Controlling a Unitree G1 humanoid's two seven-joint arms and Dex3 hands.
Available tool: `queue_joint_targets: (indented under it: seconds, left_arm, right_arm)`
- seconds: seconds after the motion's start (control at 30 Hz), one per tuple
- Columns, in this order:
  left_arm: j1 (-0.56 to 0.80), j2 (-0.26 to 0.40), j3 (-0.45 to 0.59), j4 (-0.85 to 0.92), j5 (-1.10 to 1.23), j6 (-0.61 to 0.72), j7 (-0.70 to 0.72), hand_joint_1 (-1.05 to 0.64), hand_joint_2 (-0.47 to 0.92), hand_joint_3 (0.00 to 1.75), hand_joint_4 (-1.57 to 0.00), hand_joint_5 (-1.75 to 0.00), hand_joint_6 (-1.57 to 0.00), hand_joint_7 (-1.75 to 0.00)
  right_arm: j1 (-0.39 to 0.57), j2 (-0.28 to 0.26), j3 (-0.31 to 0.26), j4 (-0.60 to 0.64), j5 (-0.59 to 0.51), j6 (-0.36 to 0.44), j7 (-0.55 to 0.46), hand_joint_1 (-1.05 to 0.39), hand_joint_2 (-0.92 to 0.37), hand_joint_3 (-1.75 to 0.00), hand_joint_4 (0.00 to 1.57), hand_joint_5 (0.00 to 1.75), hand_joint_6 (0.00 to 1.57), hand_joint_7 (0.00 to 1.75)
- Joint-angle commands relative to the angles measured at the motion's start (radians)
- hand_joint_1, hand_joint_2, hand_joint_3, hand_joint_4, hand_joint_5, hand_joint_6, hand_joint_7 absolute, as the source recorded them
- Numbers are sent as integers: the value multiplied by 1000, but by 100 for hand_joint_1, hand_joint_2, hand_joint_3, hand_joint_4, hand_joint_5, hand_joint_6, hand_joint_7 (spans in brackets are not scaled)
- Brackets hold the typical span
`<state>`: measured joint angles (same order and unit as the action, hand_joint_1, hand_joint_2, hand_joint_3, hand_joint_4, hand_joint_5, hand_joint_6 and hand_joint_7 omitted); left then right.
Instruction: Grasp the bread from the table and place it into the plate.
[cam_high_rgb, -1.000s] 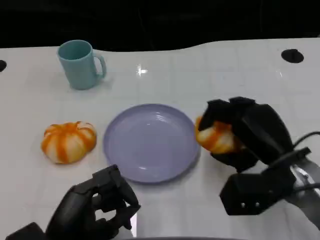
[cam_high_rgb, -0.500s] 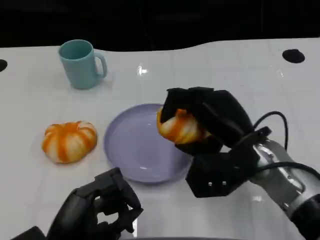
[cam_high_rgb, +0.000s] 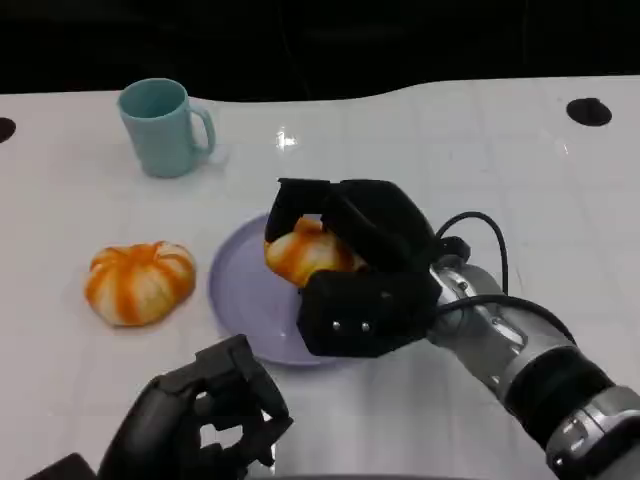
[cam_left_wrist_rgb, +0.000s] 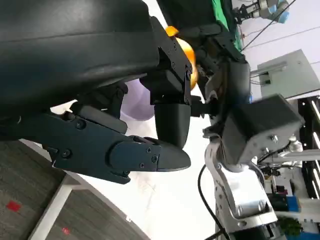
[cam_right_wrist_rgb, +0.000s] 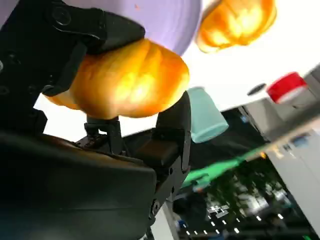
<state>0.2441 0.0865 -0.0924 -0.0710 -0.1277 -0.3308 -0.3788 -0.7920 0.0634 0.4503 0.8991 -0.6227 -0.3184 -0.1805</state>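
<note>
My right hand (cam_high_rgb: 355, 265) grips an orange-and-white bread roll (cam_high_rgb: 303, 252) and holds it over the lavender plate (cam_high_rgb: 240, 290), near the plate's middle. The right wrist view shows the same roll (cam_right_wrist_rgb: 125, 82) clamped between black fingers (cam_right_wrist_rgb: 172, 130), with the plate (cam_right_wrist_rgb: 165, 20) behind it. A second roll (cam_high_rgb: 137, 282) lies on the table left of the plate. My left hand (cam_high_rgb: 205, 420) sits low at the front left with its fingers curled in and nothing in them. The left wrist view shows those fingers (cam_left_wrist_rgb: 125, 155) with the plate (cam_left_wrist_rgb: 137, 100) and held roll (cam_left_wrist_rgb: 187, 57) beyond.
A teal mug (cam_high_rgb: 165, 127) stands at the back left of the white table (cam_high_rgb: 480, 170). A black round mark (cam_high_rgb: 587, 111) sits near the far right edge. The second roll (cam_right_wrist_rgb: 235, 22) and the mug (cam_right_wrist_rgb: 205, 117) also appear in the right wrist view.
My right hand has carried the roll leftward from beside the plate's right rim to above the plate's middle. The left hand has stayed where it was.
</note>
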Motion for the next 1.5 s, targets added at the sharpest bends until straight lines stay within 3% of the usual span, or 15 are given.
queue_joint_targets:
  seconds: [0.03,0.13,0.3,0.6,0.8,0.93,1.1,1.2,1.3,1.37,1.4,1.43,1.5]
  left_arm:
    - [9,11,-2,-13,2,0,6,-52,92,32,-68,-175,-58,-158]
    - [10,10,-4,-19,10,2,12,-53,92,32,-67,-175,-58,-157]
    - [9,10,-5,-19,12,0,13,-54,92,33,-67,-175,-58,-157]
    - [2,15,-7,-9,41,-21,17,-54,92,32,-67,-175,-58,-157]
    - [-4,11,-10,0,62,-29,23,-54,92,32,-69,-175,-60,-155]
    - [-10,8,-12,7,54,-32,21,-53,92,33,-69,-175,-60,-156]
    - [-13,9,-12,9,60,-29,28,-53,92,33,-69,-175,-60,-157]
    - [-14,10,-11,9,58,-28,26,-54,92,33,-69,-175,-59,-157]
    - [-16,13,-9,13,55,-27,24,-53,92,33,-70,-175,-59,-157]
    - [-18,14,-8,17,53,-30,22,-53,92,33,-69,-175,-59,-157]
    - [-19,14,-8,19,53,-32,22,-53,92,33,-69,-175,-59,-157]
    - [-20,14,-7,20,52,-33,22,-53,92,33,-69,-175,-59,-157]
    - [-21,15,-6,23,51,-35,21,-53,92,33,-69,-175,-59,-157]
  right_arm:
    - [-39,-29,39,-5,-17,49,106,-39,-86,-25,31,72,57,16]
    - [-42,-47,60,-37,-18,100,217,-59,-91,-23,5,48,34,2]
    - [-22,-75,71,-106,-13,151,318,-75,-92,-34,0,24,18,0]
    - [77,-144,25,-333,50,223,441,-74,-92,-35,2,26,19,1]
    - [205,-210,-30,-574,109,248,487,-71,-92,-34,5,30,20,1]
    - [329,-266,-89,-712,170,171,463,-65,-92,-28,13,37,27,5]
    - [456,-296,-165,-805,246,74,418,-57,-92,-19,31,51,42,11]
    - [536,-303,-211,-835,289,11,379,-48,-92,-12,37,78,56,17]
    - [606,-296,-250,-835,345,-76,342,-34,-91,-9,54,105,71,40]
    - [637,-291,-266,-826,365,-135,319,-22,-84,-20,61,121,66,79]
    - [655,-292,-274,-825,367,-159,306,-18,-74,-41,63,128,64,94]
    - [670,-291,-280,-826,370,-175,297,-10,-56,-80,63,142,63,111]
    - [696,-289,-289,-830,382,-194,288,-5,-42,-110,62,154,62,124]
